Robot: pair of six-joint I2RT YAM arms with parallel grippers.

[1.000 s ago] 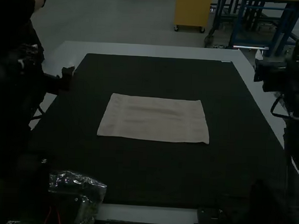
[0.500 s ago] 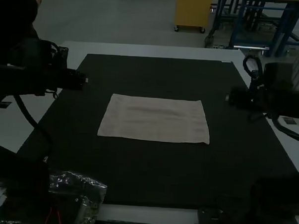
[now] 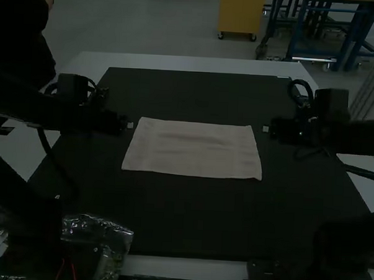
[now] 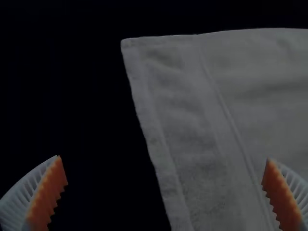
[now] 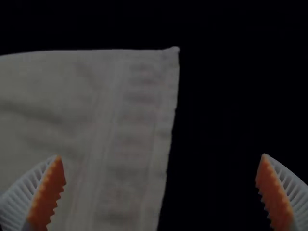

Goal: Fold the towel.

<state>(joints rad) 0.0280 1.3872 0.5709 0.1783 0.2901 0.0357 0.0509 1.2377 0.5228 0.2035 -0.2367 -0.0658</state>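
The towel (image 3: 193,149) is laid out flat between the left hand (image 3: 127,124) and the right hand (image 3: 268,128). Its long sides are stretched across from near one hand to near the other. It cannot be told if the towel is made of one layer or more. Small, soft wrinkles can be seen in its middle.

The left hand is held wide open. It is placed just beside the towel's far corner on that side. In the left wrist view, the edge of the towel is seen between its two fingers, and its orange pads (image 4: 47,195) are spread well apart. A flat stripe is shown on the towel near that edge.

The right hand is held wide open too. It is placed just beside the other far corner. In the right wrist view, that corner is seen ahead of the hand, and the side edge is seen between the two spread fingers. A stripe is shown near this edge as well.

Under the towel, a big dark mat (image 3: 190,217) is spread on the white surface (image 3: 190,64). A shiny clear bag (image 3: 97,228) is seen well apart from the left hand, closer to the arm bases.
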